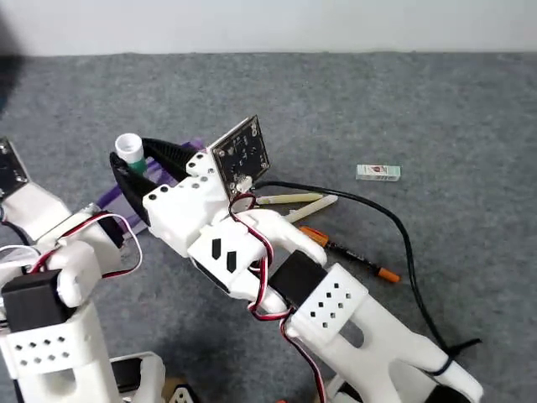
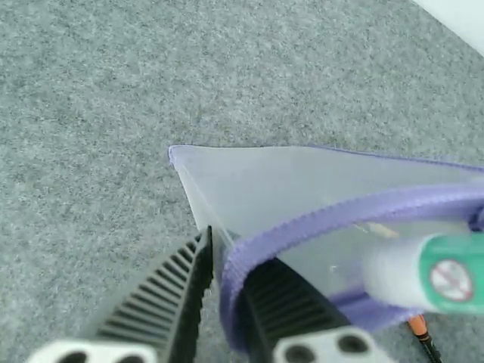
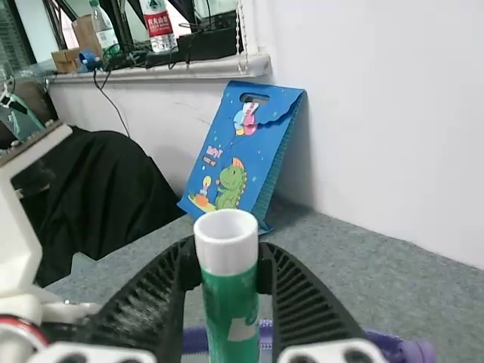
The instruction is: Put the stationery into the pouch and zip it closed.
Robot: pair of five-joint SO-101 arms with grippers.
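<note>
My right gripper (image 3: 227, 265) is shut on a green glue stick (image 3: 228, 318) with a white cap, held upright. In the high view the glue stick (image 1: 128, 151) and right gripper (image 1: 134, 166) sit over the mouth of the clear pouch (image 1: 112, 199) with purple trim, at the left. My left gripper (image 2: 217, 265) is shut on the purple zip edge of the pouch (image 2: 302, 189), holding its mouth up. The glue stick (image 2: 423, 274) shows at that opening. On the carpet lie two pale pens (image 1: 294, 201), an orange-tipped black marker (image 1: 351, 253) and a small eraser (image 1: 378, 172).
The right arm's white body (image 1: 252, 243) lies across the middle of the grey carpet and covers part of the pouch. Its black cable (image 1: 403, 243) loops past the marker. A blue gift bag (image 3: 242, 151) leans on the wall beyond the table.
</note>
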